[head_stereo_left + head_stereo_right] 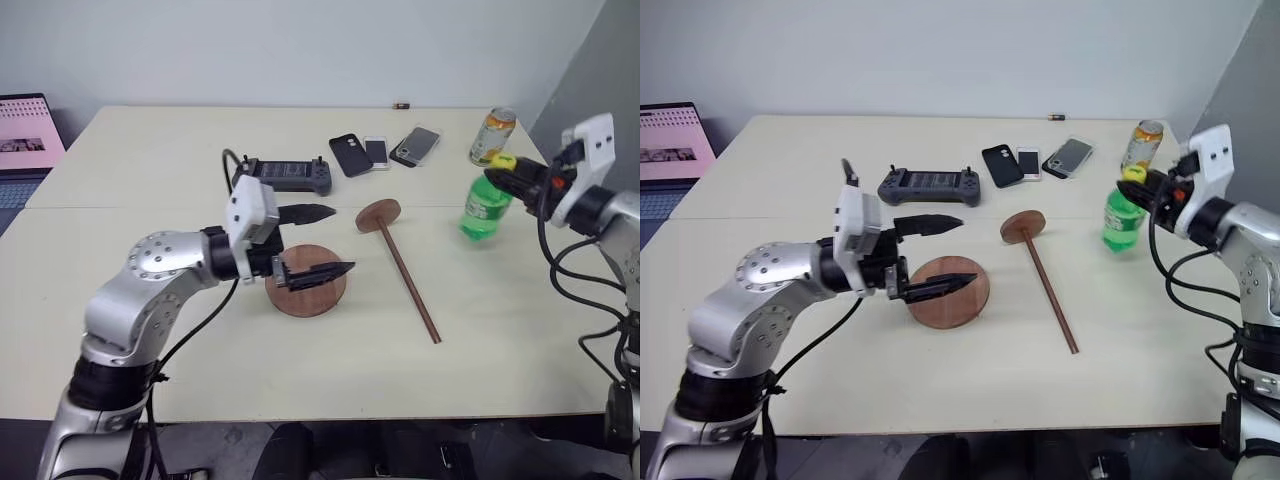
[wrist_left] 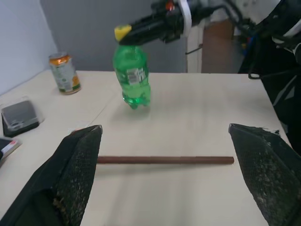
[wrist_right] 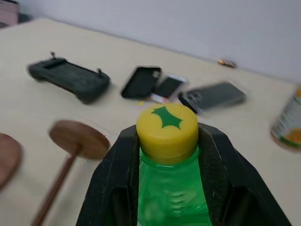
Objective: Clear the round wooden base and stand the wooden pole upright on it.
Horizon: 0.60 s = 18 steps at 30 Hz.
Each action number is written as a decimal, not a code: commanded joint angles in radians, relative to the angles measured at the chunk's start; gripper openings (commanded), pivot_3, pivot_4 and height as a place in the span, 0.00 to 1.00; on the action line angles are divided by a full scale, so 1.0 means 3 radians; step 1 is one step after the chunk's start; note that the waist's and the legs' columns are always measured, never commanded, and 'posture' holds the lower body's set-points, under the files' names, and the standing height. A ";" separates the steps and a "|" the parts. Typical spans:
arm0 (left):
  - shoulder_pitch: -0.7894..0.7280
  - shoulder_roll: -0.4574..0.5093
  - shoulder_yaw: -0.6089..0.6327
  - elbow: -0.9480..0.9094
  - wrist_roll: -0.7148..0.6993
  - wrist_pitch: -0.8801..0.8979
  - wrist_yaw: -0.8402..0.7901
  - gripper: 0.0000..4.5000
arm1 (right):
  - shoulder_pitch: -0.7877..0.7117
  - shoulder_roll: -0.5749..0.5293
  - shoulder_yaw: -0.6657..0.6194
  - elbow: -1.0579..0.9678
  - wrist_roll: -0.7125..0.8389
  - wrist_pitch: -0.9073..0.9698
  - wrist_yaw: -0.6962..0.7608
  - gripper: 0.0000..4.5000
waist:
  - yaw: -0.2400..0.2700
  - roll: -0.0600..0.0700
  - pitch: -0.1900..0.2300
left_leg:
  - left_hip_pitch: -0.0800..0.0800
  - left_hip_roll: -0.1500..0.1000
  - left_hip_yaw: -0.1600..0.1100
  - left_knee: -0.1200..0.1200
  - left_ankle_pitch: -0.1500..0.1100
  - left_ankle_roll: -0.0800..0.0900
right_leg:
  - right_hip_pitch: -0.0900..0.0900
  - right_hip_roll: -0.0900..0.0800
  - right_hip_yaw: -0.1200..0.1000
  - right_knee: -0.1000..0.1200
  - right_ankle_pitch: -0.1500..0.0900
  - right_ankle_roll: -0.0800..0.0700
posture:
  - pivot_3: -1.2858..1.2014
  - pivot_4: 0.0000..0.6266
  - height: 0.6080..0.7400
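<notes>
Cream table carries the round wooden base, now bare, with the wooden pole lying beside it. Right gripper clamps a green bottle aloft, to set aside; left gripper, fingers spread and empty over the base, should take the pole.

A green bottle with a yellow cap hangs clear above the right side of the pale table, with a drinks can standing behind it near the far edge. Toward the back lie a dark controller and three phones side by side. A laptop sits off the table's left end.
</notes>
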 commanded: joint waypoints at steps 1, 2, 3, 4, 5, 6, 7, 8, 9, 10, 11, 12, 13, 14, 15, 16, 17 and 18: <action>-0.0087 -0.0058 -0.0052 0.0012 0.0079 -0.0121 -0.0042 1.00 | -0.0063 -0.0082 -0.0165 0.0129 -0.0086 -0.0373 0.0000 0.30 | -0.0023 0.0001 0.0000 | 0.0001 0.0002 0.0001 0.0000 0.0000 0.0000 | -0.0001 0.0001 0.0001 0.0001 0.0000 0.0000 | 0.52 0.24 1.00; -0.0107 -0.0082 -0.0079 0.0026 0.0093 -0.0133 -0.0049 1.00 | -0.0041 -0.0087 -0.0184 0.0220 -0.0106 -0.0411 -0.0003 0.30 | -0.0029 0.0001 0.0000 | 0.0001 0.0003 0.0001 -0.0001 0.0000 0.0000 | -0.0001 0.0002 0.0000 0.0001 0.0000 0.0000 | 0.52 0.24 1.00; -0.0122 -0.0100 -0.0095 0.0042 0.0106 -0.0140 -0.0052 1.00 | -0.0030 -0.0086 -0.0201 0.0299 -0.0125 -0.0435 -0.0020 0.30 | -0.0029 0.0001 0.0000 | 0.0001 0.0003 0.0000 -0.0001 0.0000 0.0000 | -0.0001 0.0003 0.0000 0.0002 0.0000 0.0000 | 0.52 0.24 1.00; -0.0131 -0.0113 -0.0102 0.0054 0.0117 -0.0145 -0.0056 1.00 | -0.0026 -0.0086 -0.0210 0.0350 -0.0135 -0.0456 -0.0029 0.30 | -0.0027 0.0001 0.0000 | 0.0001 0.0003 -0.0001 0.0001 0.0000 0.0000 | 0.0001 0.0003 -0.0002 0.0002 0.0000 0.0000 | 0.52 0.24 1.00; -0.0137 -0.0123 -0.0108 0.0064 0.0128 -0.0149 -0.0059 1.00 | -0.0024 -0.0093 -0.0207 0.0396 -0.0142 -0.0472 -0.0018 0.30 | -0.0027 0.0001 0.0000 | 0.0001 0.0003 0.0000 0.0001 0.0000 0.0000 | 0.0001 0.0003 -0.0002 0.0002 0.0000 0.0000 | 0.52 0.24 1.00; -0.0139 -0.0131 -0.0120 0.0069 0.0137 -0.0153 -0.0064 1.00 | -0.0029 -0.0084 -0.0222 0.0437 -0.0135 -0.0466 -0.0041 0.30 | -0.0027 0.0001 0.0000 | 0.0001 0.0002 0.0000 0.0001 0.0000 0.0000 | 0.0001 0.0002 -0.0001 0.0002 0.0000 0.0000 | 0.52 0.24 1.00; -0.0140 -0.0138 -0.0127 0.0072 0.0146 -0.0156 -0.0070 1.00 | -0.0034 -0.0080 -0.0232 0.0468 -0.0128 -0.0464 -0.0055 0.30 | -0.0027 0.0001 0.0000 | 0.0001 0.0002 0.0001 0.0001 0.0000 0.0000 | 0.0001 0.0002 0.0000 0.0001 0.0000 0.0000 | 0.52 0.24 1.00; -0.0133 -0.0135 -0.0138 0.0073 0.0156 -0.0154 -0.0082 1.00 | -0.0028 -0.0083 -0.0226 0.0483 -0.0122 -0.0480 -0.0030 0.30 | -0.0027 0.0001 0.0000 | 0.0001 0.0002 0.0001 0.0001 0.0001 -0.0001 | 0.0001 0.0002 0.0000 0.0001 0.0000 0.0000 | 0.52 0.24 1.00; -0.0125 -0.0130 -0.0146 0.0072 0.0161 -0.0153 -0.0096 1.00 | -0.0028 -0.0084 -0.0227 0.0493 -0.0115 -0.0475 -0.0031 0.30 | -0.0027 0.0001 0.0000 | 0.0001 0.0002 0.0003 0.0001 0.0001 -0.0001 | 0.0001 0.0002 0.0001 0.0001 0.0000 0.0000 | 0.52 0.24 1.00; -0.0117 -0.0127 -0.0149 0.0070 0.0166 -0.0151 -0.0104 1.00 | -0.0028 -0.0084 -0.0227 0.0499 -0.0117 -0.0481 -0.0034 0.30 | -0.0027 0.0001 0.0000 | 0.0001 0.0003 0.0003 0.0001 0.0001 -0.0001 | 0.0001 0.0002 0.0001 0.0001 0.0000 0.0000 | 0.52 0.24 1.00; -0.0108 -0.0125 -0.0151 0.0068 0.0171 -0.0153 -0.0110 1.00 | -0.0030 -0.0084 -0.0230 0.0504 -0.0117 -0.0487 -0.0037 0.30 | -0.0027 0.0001 0.0000 | 0.0001 0.0003 0.0003 0.0001 0.0001 -0.0001 | 0.0001 0.0002 0.0001 0.0000 0.0000 0.0000 | 0.52 0.24 1.00; -0.0102 -0.0127 -0.0153 0.0068 0.0178 -0.0158 -0.0111 1.00 | -0.0035 -0.0083 -0.0238 0.0512 -0.0110 -0.0488 -0.0038 0.30 | -0.0027 0.0001 0.0000 | 0.0001 0.0003 0.0004 0.0001 0.0001 -0.0001 | 0.0001 0.0002 0.0001 0.0000 0.0000 0.0000 | 0.52 0.24 1.00; -0.0094 -0.0128 -0.0154 0.0067 0.0182 -0.0159 -0.0112 1.00 | -0.0036 -0.0086 -0.0244 0.0512 -0.0100 -0.0487 -0.0030 0.46 | -0.0027 0.0001 0.0000 | 0.0001 0.0003 0.0004 0.0001 0.0001 -0.0001 | 0.0001 0.0002 0.0002 0.0001 0.0000 0.0000 | 0.52 0.24 1.00; -0.0089 -0.0130 -0.0154 0.0066 0.0186 -0.0159 -0.0115 1.00 | -0.0037 -0.0089 -0.0247 0.0511 -0.0092 -0.0485 -0.0024 0.49 | -0.0027 0.0001 0.0000 | 0.0001 0.0002 0.0004 0.0001 0.0001 -0.0001 | 0.0001 0.0002 0.0001 0.0001 0.0000 0.0000 | 0.52 0.24 1.00; -0.0080 -0.0132 -0.0154 0.0069 0.0197 -0.0164 -0.0117 1.00 | -0.0040 -0.0088 -0.0265 0.0496 -0.0057 -0.0446 -0.0017 0.57 | -0.0026 0.0001 0.0000 | 0.0001 0.0002 0.0003 0.0001 0.0001 -0.0001 | 0.0001 0.0002 0.0001 0.0001 0.0000 0.0000 | 0.52 0.24 1.00; -0.0070 -0.0133 -0.0155 0.0072 0.0205 -0.0168 -0.0121 1.00 | -0.0034 -0.0096 -0.0278 0.0481 -0.0039 -0.0422 -0.0009 0.61 | -0.0026 0.0001 0.0000 | 0.0001 0.0002 0.0003 0.0002 0.0001 -0.0001 | 0.0002 0.0002 0.0001 0.0001 0.0000 0.0000 | 0.52 0.24 1.00; -0.0058 -0.0134 -0.0154 0.0073 0.0217 -0.0173 -0.0120 1.00 | -0.0023 -0.0114 -0.0292 0.0461 -0.0026 -0.0401 0.0000 0.69 | -0.0026 0.0001 0.0000 | 0.0001 0.0003 0.0003 0.0002 0.0001 -0.0001 | 0.0002 0.0002 0.0001 0.0001 0.0000 0.0001 | 0.52 0.24 1.00; -0.0047 -0.0135 -0.0150 0.0071 0.0223 -0.0175 -0.0120 1.00 | -0.0012 -0.0132 -0.0304 0.0443 -0.0019 -0.0387 0.0006 0.74 | -0.0026 0.0001 0.0000 | 0.0002 0.0003 0.0004 0.0002 0.0001 -0.0001 | 0.0002 0.0002 0.0001 0.0001 0.0000 0.0001 | 0.52 0.24 1.00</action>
